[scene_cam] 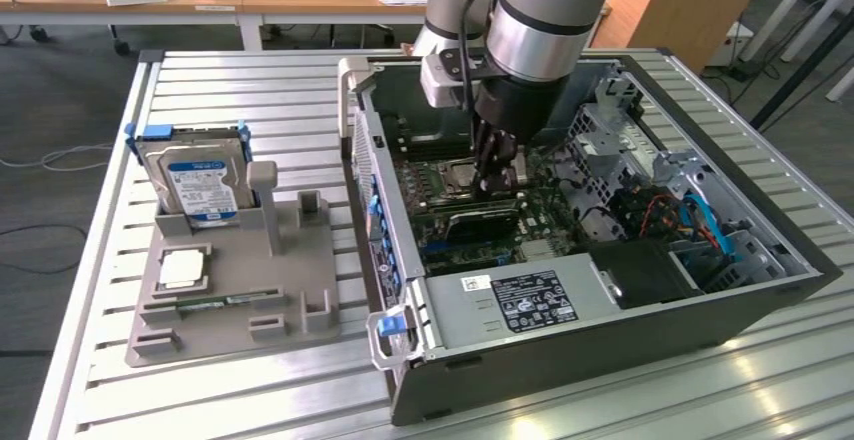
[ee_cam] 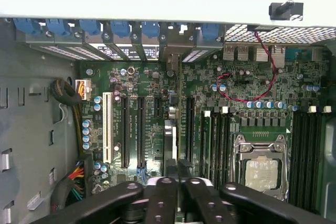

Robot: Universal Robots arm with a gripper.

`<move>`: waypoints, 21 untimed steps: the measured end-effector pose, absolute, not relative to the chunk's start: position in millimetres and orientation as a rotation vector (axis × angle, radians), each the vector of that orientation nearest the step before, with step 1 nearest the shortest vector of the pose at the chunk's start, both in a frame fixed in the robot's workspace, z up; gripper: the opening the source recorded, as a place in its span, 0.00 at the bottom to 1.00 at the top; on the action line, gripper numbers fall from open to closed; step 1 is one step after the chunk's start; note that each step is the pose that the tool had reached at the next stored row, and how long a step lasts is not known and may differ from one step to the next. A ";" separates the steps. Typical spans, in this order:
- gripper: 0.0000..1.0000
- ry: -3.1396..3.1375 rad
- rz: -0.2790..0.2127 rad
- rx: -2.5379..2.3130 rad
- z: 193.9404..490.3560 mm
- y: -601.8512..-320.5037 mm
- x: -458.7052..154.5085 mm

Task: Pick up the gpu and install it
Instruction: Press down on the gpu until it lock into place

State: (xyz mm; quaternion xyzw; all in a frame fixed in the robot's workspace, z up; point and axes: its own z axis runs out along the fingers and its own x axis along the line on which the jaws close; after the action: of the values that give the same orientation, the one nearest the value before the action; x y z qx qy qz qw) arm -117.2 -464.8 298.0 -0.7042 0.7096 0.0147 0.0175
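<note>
The gpu (scene_cam: pixel 467 222) stands on edge in a slot of the motherboard (scene_cam: pixel 447 175) inside the open computer case (scene_cam: pixel 627 345). In the wrist view the gpu (ee_cam: pixel 170 140) shows edge-on as a thin pale strip running toward the rear brackets. My gripper (scene_cam: pixel 497 192) hangs down into the case just above the card. Its black fingers (ee_cam: pixel 163 198) are drawn close together over the card's upper edge. Whether they pinch that edge is hidden.
A grey parts holder (scene_cam: pixel 227 280) lies at the exterior view's left, carrying a blue-framed hard drive (scene_cam: pixel 200 182), a processor chip (scene_cam: pixel 180 268) and a memory stick (scene_cam: pixel 214 302). Inside the case are the power supply (scene_cam: pixel 527 300), the processor socket (ee_cam: pixel 261 169) and cable bundles (ee_cam: pixel 79 174).
</note>
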 end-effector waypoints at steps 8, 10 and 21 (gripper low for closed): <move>0.11 2.205 0.046 -2.188 298.3 -464.8 -117.2; 0.11 2.205 0.046 -2.188 298.4 -464.6 -116.9; 0.11 2.204 0.048 -2.187 287.0 -464.5 -116.8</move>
State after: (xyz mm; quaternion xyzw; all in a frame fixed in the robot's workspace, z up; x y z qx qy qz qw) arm -116.8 -464.5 287.0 -0.7042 0.7096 0.0156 0.0183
